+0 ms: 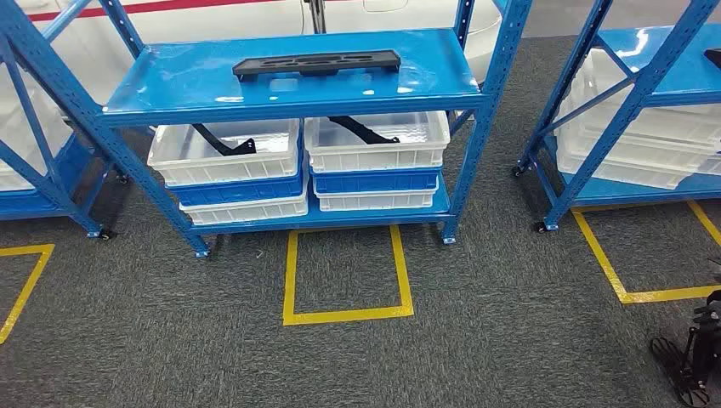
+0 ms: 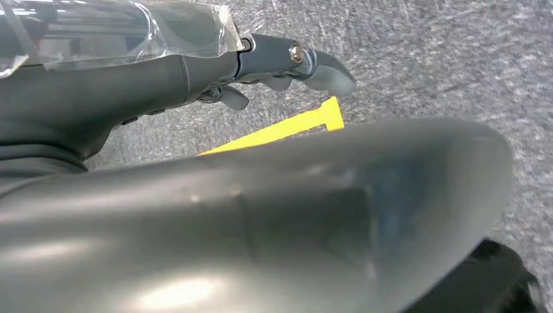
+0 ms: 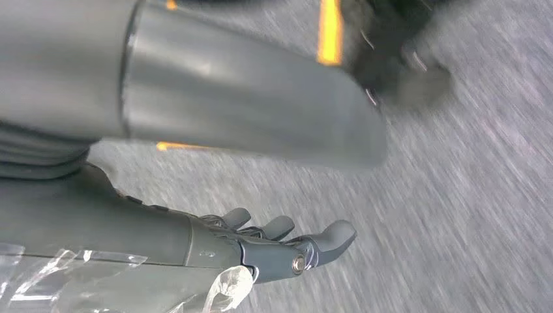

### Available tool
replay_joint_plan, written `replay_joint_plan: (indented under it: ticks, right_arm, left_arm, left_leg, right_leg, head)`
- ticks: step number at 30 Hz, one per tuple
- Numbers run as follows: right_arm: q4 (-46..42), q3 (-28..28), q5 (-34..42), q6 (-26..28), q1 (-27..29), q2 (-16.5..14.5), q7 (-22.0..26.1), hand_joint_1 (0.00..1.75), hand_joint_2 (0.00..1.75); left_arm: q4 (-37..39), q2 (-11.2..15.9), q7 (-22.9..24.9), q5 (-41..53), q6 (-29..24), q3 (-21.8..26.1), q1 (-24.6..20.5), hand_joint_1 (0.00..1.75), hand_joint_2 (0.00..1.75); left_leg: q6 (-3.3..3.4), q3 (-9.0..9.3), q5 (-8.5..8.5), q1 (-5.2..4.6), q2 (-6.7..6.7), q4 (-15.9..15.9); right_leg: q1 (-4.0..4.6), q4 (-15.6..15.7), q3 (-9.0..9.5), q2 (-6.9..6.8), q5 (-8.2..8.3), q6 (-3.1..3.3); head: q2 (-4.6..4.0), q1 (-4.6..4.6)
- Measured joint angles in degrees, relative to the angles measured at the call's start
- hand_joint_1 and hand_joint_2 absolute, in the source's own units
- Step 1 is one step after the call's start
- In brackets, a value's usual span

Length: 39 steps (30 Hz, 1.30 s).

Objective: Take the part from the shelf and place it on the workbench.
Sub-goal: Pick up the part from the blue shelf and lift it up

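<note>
A flat black part (image 1: 316,63) with cut-outs lies on the top level of the blue shelf (image 1: 289,98) straight ahead in the head view. My left hand (image 2: 287,65) hangs over grey carpet with its fingers loosely extended and nothing in it. My right hand (image 3: 287,241) also hangs above the carpet, fingers apart and holding nothing. Both hands are far from the shelf.
White and blue bins (image 1: 229,170) on the lower level hold black curved parts (image 1: 223,143). Another blue shelf (image 1: 646,102) stands to the right, a third (image 1: 34,127) to the left. A yellow tape square (image 1: 347,272) marks the carpet before the shelf. A dark wheeled stand (image 1: 693,357) sits at the lower right.
</note>
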<state>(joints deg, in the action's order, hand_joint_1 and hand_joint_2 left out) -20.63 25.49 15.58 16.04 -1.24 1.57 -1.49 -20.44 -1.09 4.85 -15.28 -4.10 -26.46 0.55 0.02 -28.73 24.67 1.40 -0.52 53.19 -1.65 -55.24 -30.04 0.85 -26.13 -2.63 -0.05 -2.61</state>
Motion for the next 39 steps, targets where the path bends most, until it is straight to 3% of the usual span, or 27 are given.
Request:
replay_joint_plan:
  ticks: [3,4,7,8,9,10,12,14,18,20,22,23,24,25,28,30,33,35,37,38,39]
  right_arm:
    - [-0.11,1.54,-0.41,2.32,-1.28,0.77,0.44,0.0,0.0]
    - [-0.23,2.23,-0.78,3.37,-1.85,1.19,0.54,0.0,0.0]
    - [-0.88,4.06,-2.29,5.96,-3.1,2.26,0.56,0.0,0.0]
    - [-1.09,4.59,-2.75,6.59,-3.37,2.55,0.56,0.0,0.0]
    - [-1.24,5.04,-3.17,7.14,-3.6,2.79,0.53,0.0,0.0]
    - [-1.38,5.39,-3.55,7.6,-3.77,3.0,0.5,0.0,0.0]
    - [-1.78,5.96,-4.28,8.32,-4.08,3.29,0.41,0.0,0.0]
    - [-2.88,6.54,-5.55,8.96,-4.75,3.88,0.32,0.0,0.0]
    - [-7.76,7.67,-10.85,9.8,-6.32,5.99,-0.09,0.0,0.0]
    - [-10.74,8.06,-14.08,9.83,-7.24,6.83,-0.49,0.0,0.0]
    - [-13.72,8.41,-16.93,9.52,-8.2,7.4,-1.0,0.0,0.0]
    - [-15.28,8.59,-18.2,9.23,-8.62,7.67,-1.31,0.0,0.0]
    - [-16.81,8.73,-19.36,8.88,-9.03,7.94,-1.56,0.0,0.0]
    - [-18.46,8.84,-20.54,8.47,-9.44,8.21,-1.82,0.0,0.0]
    - [-22.99,9.06,-23.42,7.33,-10.96,8.76,-2.45,0.0,0.0]
    - [-26.74,9.38,-25.63,6.22,-12.07,8.93,-2.92,0.0,0.0]
    - [-32.0,9.9,-28.59,4.59,-13.8,9.08,-3.6,0.0,0.0]
    - [-35.53,10.21,-30.29,3.58,-15.13,9.21,-4.02,0.0,0.0]
    - [-39.0,10.54,-31.99,2.6,-16.35,9.32,-4.4,0.0,0.0]
    - [-40.64,10.71,-32.84,2.1,-16.9,9.33,-4.64,0.0,0.0]
    - [-42.21,10.89,-33.62,1.67,-17.46,9.36,-4.83,0.0,0.0]
  left_arm:
    - [0.21,-0.01,0.09,-1.06,0.01,-2.15,-0.48,0.0,0.0]
    - [0.31,-0.01,0.15,-1.56,0.01,-3.16,-0.75,0.0,0.0]
    - [0.71,0.0,0.35,-2.88,0.01,-5.93,-1.45,0.0,0.0]
    - [0.85,0.0,0.44,-3.23,0.01,-6.72,-1.54,0.0,0.0]
    - [0.96,0.0,0.55,-3.52,0.01,-7.39,-1.57,0.0,0.0]
    - [1.02,0.0,0.64,-3.75,0.01,-7.97,-1.58,0.0,0.0]
    - [1.11,0.06,0.76,-4.17,0.01,-8.86,-1.73,0.0,0.0]
    - [1.3,0.15,0.76,-4.77,0.01,-10.1,-2.23,0.0,0.0]
    - [1.83,0.2,0.74,-6.55,0.01,-13.77,-3.01,0.0,0.0]
    - [2.12,0.22,0.74,-7.39,0.01,-15.5,-3.38,0.0,0.0]
    - [2.38,0.24,0.74,-8.0,0.02,-16.96,-3.81,0.0,0.0]
    - [2.49,0.23,0.74,-8.22,0.02,-17.63,-3.93,0.0,0.0]
    - [2.59,0.23,0.75,-8.44,0.03,-18.27,-4.0,0.0,0.0]
    - [2.68,0.22,0.75,-8.69,0.03,-18.88,-4.03,0.0,0.0]
    - [2.88,0.23,0.85,-9.33,0.03,-20.24,-4.29,0.0,0.0]
    - [3.06,0.24,0.93,-9.84,0.03,-21.24,-4.58,0.0,0.0]
    - [3.39,0.25,0.97,-10.63,0.03,-22.53,-4.85,0.0,0.0]
    - [3.52,0.25,0.98,-11.16,0.03,-23.29,-5.02,0.0,0.0]
    - [3.62,0.24,0.98,-11.71,0.03,-23.97,-5.18,0.0,0.0]
    - [3.71,0.24,0.99,-12.01,0.03,-24.27,-5.21,0.0,0.0]
    - [3.78,0.24,0.99,-12.26,0.03,-24.56,-5.22,0.0,0.0]
  left_leg:
    - [-0.28,-0.54,1.05,0.3,0.02,1.49]
    - [-0.34,-1.66,2.53,0.3,0.05,4.01]
    - [-0.23,-7.67,8.18,-0.02,0.08,16.52]
    - [-0.05,-8.98,8.76,-0.14,0.08,19.07]
    - [0.28,-9.18,8.15,-0.33,0.08,19.28]
    - [0.73,-8.23,6.52,-0.53,0.09,17.06]
    - [1.97,-4.27,2.29,-1.17,0.18,8.3]
    - [2.47,-1.77,0.11,-1.66,0.14,2.28]
    - [2.81,-1.41,-0.59,-1.67,-0.01,0.63]
    - [3.14,-1.23,-0.92,-1.38,-0.12,0.24]
    - [3.32,-1.24,-0.92,-1.43,-0.14,0.22]
    - [3.33,-1.21,-0.91,-1.43,-0.11,0.24]
    - [3.32,-1.15,-0.9,-1.4,-0.07,0.26]
    - [3.26,-1.04,-0.86,-1.34,-0.01,0.29]
    - [2.69,-0.85,-0.57,-1.4,0.08,0.58]
    - [2.11,-1.06,-0.53,-1.64,0.0,0.72]
    - [1.35,-1.44,-0.04,-1.49,-0.05,1.43]
    - [0.73,-3.63,2.76,-1.27,0.03,6.29]
    - [0.24,-7.82,6.52,-1.12,0.07,15.09]
    - [0.13,-9.58,7.46,-1.09,0.07,18.51]
    - [0.15,-10.3,7.18,-1.09,0.07,19.65]
  right_leg:
    - [0.06,0.11,-0.06,-0.05,0.25,0.85]
    - [0.1,0.15,-0.11,-0.1,0.36,1.16]
    - [0.52,0.13,-0.37,-0.21,0.46,1.68]
    - [0.7,0.13,-0.39,-0.18,0.45,1.77]
    - [0.88,0.13,-0.36,-0.14,0.44,1.82]
    - [1.04,0.13,-0.27,-0.09,0.42,1.84]
    - [1.38,0.08,-0.08,-0.02,0.35,1.83]
    - [1.59,0.06,-0.11,-0.09,0.28,1.69]
    - [1.44,-0.57,-0.49,-0.39,-0.26,0.76]
    - [1.35,-5.61,-2.74,-0.5,-3.24,0.26]
    - [1.28,-13.67,-6.47,-0.53,-6.97,-0.12]
    - [1.23,-16.25,-7.67,-0.54,-7.66,-0.25]
    - [1.14,-16.74,-7.86,-0.55,-7.21,-0.35]
    - [1.05,-14.77,-6.88,-0.57,-5.65,-0.41]
    - [0.78,-2.97,-1.18,-0.79,-0.27,-0.32]
    - [0.9,0.01,-0.05,-0.76,0.3,0.25]
    - [0.96,0.26,-0.22,-0.63,0.52,1.4]
    - [0.8,0.37,-0.25,-0.66,0.67,1.96]
    - [0.87,0.35,-0.33,-0.62,0.65,2.22]
    - [0.92,0.34,-0.31,-0.57,0.61,2.28]
    - [0.96,0.34,-0.23,-0.5,0.55,2.33]
  head:
    - [-0.01,-0.05]
    - [-0.01,-0.07]
    - [-0.01,-0.14]
    - [-0.01,-0.16]
    - [-0.01,-0.17]
    - [-0.01,-0.17]
    - [-0.01,-0.19]
    - [-0.01,-0.17]
    - [0.02,-0.08]
    - [0.03,0.1]
    - [0.03,0.22]
    - [0.03,0.23]
    - [0.03,0.22]
    - [0.03,0.22]
    - [0.03,0.2]
    - [0.03,0.1]
    - [0.03,-0.04]
    - [0.03,-0.18]
    - [0.03,-0.31]
    - [0.03,-0.31]
    - [0.03,-0.32]
